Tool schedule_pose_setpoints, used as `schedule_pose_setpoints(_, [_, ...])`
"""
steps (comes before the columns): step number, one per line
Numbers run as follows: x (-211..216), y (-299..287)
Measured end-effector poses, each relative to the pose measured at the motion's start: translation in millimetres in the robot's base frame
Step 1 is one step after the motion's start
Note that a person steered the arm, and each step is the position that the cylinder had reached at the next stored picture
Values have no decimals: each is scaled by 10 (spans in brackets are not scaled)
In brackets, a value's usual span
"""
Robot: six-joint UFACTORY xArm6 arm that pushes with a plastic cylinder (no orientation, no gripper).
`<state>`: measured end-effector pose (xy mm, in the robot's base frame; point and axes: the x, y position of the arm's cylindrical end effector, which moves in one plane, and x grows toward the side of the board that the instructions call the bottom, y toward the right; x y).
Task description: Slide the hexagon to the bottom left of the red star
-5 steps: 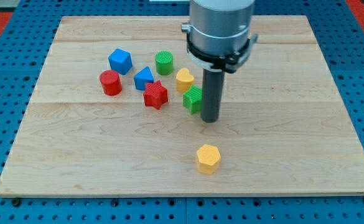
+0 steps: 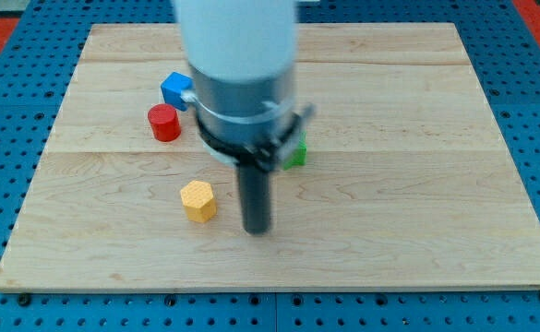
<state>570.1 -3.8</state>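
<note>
The yellow hexagon (image 2: 198,200) lies on the wooden board (image 2: 417,184), left of centre toward the view's bottom. My tip (image 2: 257,231) is just to its right and slightly lower, a small gap apart. The red star is hidden behind the arm's body. A red cylinder (image 2: 164,122) and a blue cube (image 2: 175,89) stand at the upper left, the cube partly covered by the arm. A green block (image 2: 295,153) peeks out at the arm's right edge.
The arm's wide grey and white body (image 2: 242,74) covers the middle top of the board and hides several blocks there. A blue pegboard (image 2: 11,111) surrounds the board.
The yellow hexagon has moved left and a little up, from the lower centre to the lower left of centre. The arm has swung left and down, now covering the block cluster.
</note>
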Motion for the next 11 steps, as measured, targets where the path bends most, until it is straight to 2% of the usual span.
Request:
schedule_pose_setpoints(1, [-213, -490])
schedule_pose_setpoints(2, [-661, -1027])
schedule_pose_setpoints(3, [-570, -1128])
schedule_pose_setpoints(4, [-481, -1816])
schedule_pose_setpoints(5, [-589, -1914])
schedule_pose_setpoints(6, [-662, -1064])
schedule_pose_setpoints(7, [-614, -787])
schedule_pose_setpoints(8, [-555, -1748])
schedule_pose_setpoints(9, [-794, -2170])
schedule_pose_setpoints(10, [-843, -1302])
schedule_pose_setpoints(11, [-981, -1258])
